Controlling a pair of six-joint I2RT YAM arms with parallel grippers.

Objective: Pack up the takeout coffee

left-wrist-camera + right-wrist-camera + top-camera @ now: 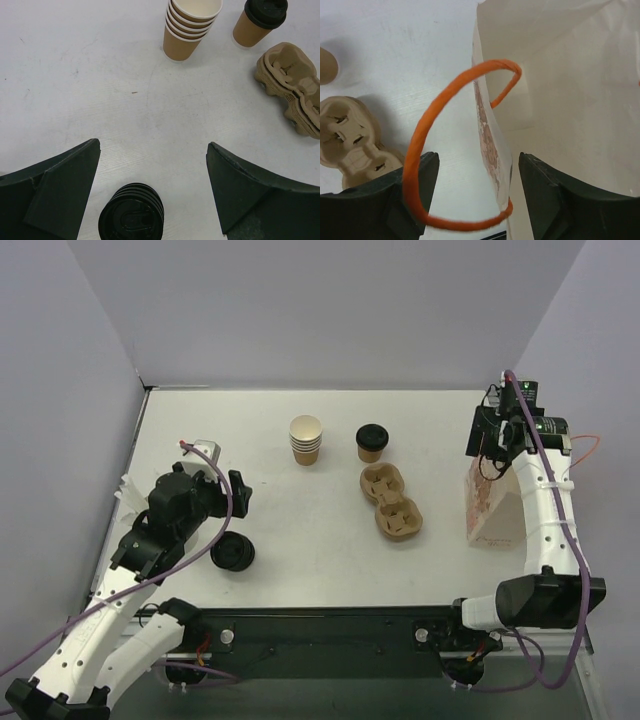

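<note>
Paper bag (490, 510) at right of frame; right hand (477, 157) apart, astride bag wall and orange handle (411, 167), not clamped. Pulp carrier (392, 502) centre-right. Takeout coffee (371, 443), lidded, upright on tabletop (300, 530) just above carrier, right of cup stack (307, 440). Left hand (152, 150) apart over black lid stack (131, 215), lower left.

The left white-shelled arm (100, 625) and the right white-shelled arm (545, 510) have black joint housings (545, 602) and purple cables (230, 502) running alongside. Each gripper's fingers (55, 195) are broad matte-black wedges. A green light (524, 386) glows on the right wrist.
</note>
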